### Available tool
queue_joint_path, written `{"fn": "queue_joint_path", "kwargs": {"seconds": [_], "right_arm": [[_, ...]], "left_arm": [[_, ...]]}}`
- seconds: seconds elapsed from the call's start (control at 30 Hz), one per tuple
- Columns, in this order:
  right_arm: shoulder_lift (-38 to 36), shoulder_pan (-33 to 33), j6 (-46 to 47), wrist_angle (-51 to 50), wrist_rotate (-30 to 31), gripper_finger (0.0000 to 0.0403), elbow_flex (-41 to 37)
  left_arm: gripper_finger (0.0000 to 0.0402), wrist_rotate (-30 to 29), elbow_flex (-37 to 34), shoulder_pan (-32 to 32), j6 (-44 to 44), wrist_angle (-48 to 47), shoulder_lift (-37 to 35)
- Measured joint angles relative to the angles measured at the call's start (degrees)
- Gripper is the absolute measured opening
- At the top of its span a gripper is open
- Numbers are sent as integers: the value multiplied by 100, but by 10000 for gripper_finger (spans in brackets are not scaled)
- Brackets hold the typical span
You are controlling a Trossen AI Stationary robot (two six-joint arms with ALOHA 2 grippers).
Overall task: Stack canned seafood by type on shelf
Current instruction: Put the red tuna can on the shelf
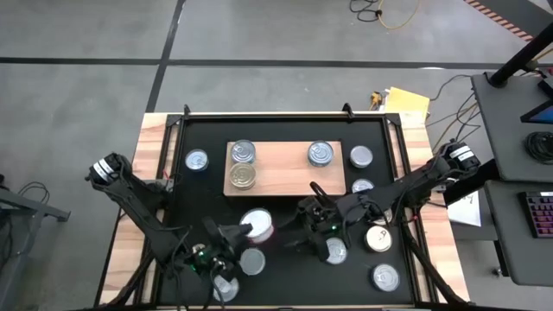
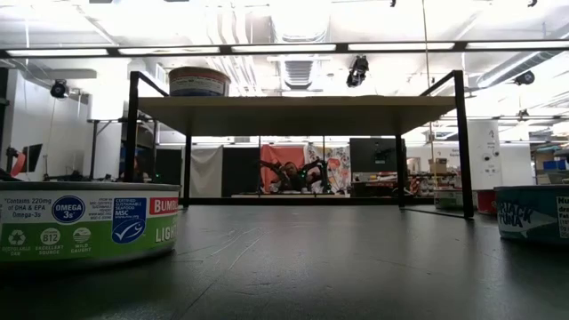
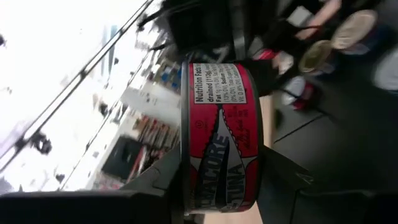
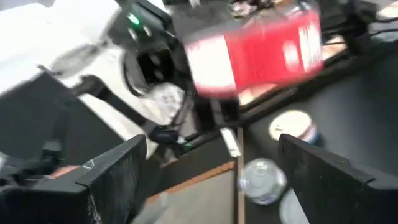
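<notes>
Between the shelf's near edge and the table's front, my left gripper (image 1: 249, 230) is shut on a red-labelled tuna can (image 1: 257, 226). The same can fills the left wrist view (image 3: 219, 134) and shows blurred ahead of my right gripper (image 4: 255, 53). My right gripper (image 1: 309, 212) stands just right of the can, open, with nothing between its fingers (image 4: 118, 174). The light-wood shelf (image 1: 285, 177) bears three cans (image 1: 243, 152), (image 1: 243, 177), (image 1: 320, 154), each resting on its bottom. In the low view one can (image 2: 199, 82) shows on top of the shelf (image 2: 293, 114). My left gripper pinches the can between its two fingers (image 3: 283, 180), one on each flat end, so the red side label (image 3: 217, 155) faces the wrist camera. The fingers point about level, toward the table's right. The can is tipped off upright, clear of the mat.
Loose cans lie on the black mat: left of the shelf (image 1: 197, 160), right of it (image 1: 360, 156), (image 1: 363, 186), and several near the front (image 1: 252, 261), (image 1: 335, 250), (image 1: 378, 238), (image 1: 384, 277). Two cans stand close to the low camera (image 2: 84, 222), (image 2: 533, 213).
</notes>
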Motion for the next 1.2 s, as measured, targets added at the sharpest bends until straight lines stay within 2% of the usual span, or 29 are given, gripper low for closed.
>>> {"fn": "queue_joint_path", "kwargs": {"seconds": [0.07,0.2,0.3,0.37,0.47,0.6,0.7,0.83,0.97,1.2], "right_arm": [[-7,19,-236,-82,103,353,-1],[-47,143,-1293,-83,192,354,-4],[-48,274,-2184,-265,264,351,-4],[-42,405,-2911,-455,532,348,-4],[48,700,-4101,-686,1587,341,-4],[264,1130,-6043,-620,3101,331,-9],[367,1276,-7181,-383,3438,324,-9],[454,1292,-7461,-167,3384,314,-9],[455,1263,-7291,-149,3332,303,-9],[459,1263,-7426,-161,3121,289,138]], "left_arm": [[123,4,-70,1,-132,-54,-87],[123,138,-442,-1,-283,-98,-289],[123,734,-824,1,-593,-21,-523],[123,1259,-1072,1,-783,20,-631],[123,1699,-1419,-3,-873,492,-742],[123,1705,-1748,1,-793,930,-732],[123,1719,-1830,1,-783,954,-662],[123,1734,-1798,1,-779,1013,-545],[123,2179,-1607,27,-736,1057,-441],[123,1980,-1434,128,-577,1136,-291]]}}
